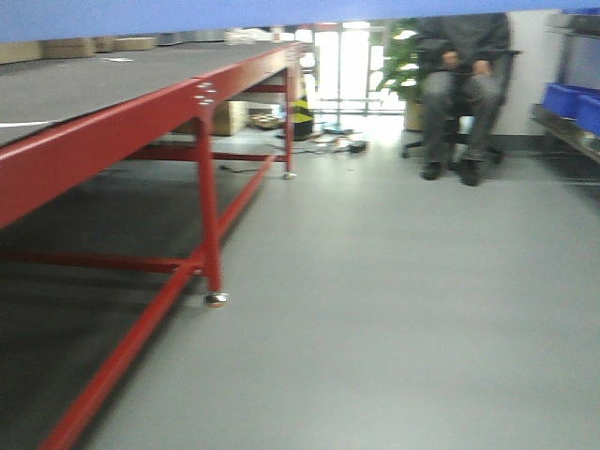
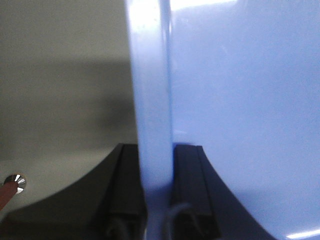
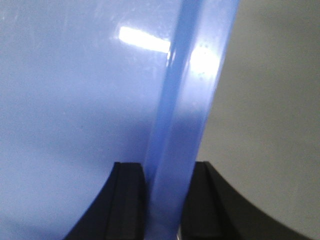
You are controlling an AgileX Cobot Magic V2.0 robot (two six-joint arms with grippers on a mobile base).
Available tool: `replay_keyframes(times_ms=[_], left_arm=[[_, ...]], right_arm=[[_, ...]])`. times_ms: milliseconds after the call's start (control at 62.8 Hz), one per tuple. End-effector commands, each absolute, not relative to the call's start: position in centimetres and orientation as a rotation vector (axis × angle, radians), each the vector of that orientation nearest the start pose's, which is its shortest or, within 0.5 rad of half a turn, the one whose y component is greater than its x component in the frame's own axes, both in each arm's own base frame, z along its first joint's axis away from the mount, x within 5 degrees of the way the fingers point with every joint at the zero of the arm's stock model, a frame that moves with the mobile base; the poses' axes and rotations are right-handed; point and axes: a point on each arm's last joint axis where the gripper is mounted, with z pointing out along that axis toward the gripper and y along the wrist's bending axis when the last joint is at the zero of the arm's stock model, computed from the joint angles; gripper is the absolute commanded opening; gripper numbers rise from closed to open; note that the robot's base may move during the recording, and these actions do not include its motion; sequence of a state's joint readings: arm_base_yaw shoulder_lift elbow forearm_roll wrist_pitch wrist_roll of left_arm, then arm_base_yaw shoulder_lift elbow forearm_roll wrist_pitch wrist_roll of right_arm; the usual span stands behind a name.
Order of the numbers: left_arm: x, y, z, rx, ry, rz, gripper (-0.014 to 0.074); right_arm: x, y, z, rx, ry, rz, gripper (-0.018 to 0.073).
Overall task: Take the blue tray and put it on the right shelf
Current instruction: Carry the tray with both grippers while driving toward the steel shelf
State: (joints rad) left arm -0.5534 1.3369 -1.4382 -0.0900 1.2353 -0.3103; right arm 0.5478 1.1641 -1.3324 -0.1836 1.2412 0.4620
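The light-blue tray (image 1: 187, 14) shows as a band along the top edge of the front view, held up in the air. In the left wrist view its rim (image 2: 150, 90) runs between the two black fingers of my left gripper (image 2: 157, 170), which is shut on it, with the tray's floor (image 2: 245, 100) to the right. My right gripper (image 3: 167, 185) is shut on the opposite rim (image 3: 190, 100), the tray's floor (image 3: 70, 110) lying to the left. The right shelf (image 1: 570, 127) shows at the far right edge of the front view, a steel rack.
A red-framed table (image 1: 112, 131) with a black top fills the left side, its leg (image 1: 211, 225) on a round metal foot. Dark-blue bins (image 1: 570, 101) sit on the steel rack. A seated person (image 1: 461, 75) is at the back right. Grey floor (image 1: 394, 300) spreads ahead.
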Motion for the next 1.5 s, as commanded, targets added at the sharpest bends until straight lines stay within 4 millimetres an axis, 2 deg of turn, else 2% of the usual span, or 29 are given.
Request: replay_keyframes(times_ms=[0, 1480], left_arm=[[20.20, -13.77, 40.52, 0.377, 2.702, -0.394, -0.0048], [20.11, -13.92, 40.54, 0.378, 2.706, -0.420, -0.0048]], right_arm=[[18.70, 9.35, 42.49, -0.149, 2.411, 0.175, 0.0056], [18.69, 9.34, 42.49, -0.149, 2.412, 0.175, 0.0056]])
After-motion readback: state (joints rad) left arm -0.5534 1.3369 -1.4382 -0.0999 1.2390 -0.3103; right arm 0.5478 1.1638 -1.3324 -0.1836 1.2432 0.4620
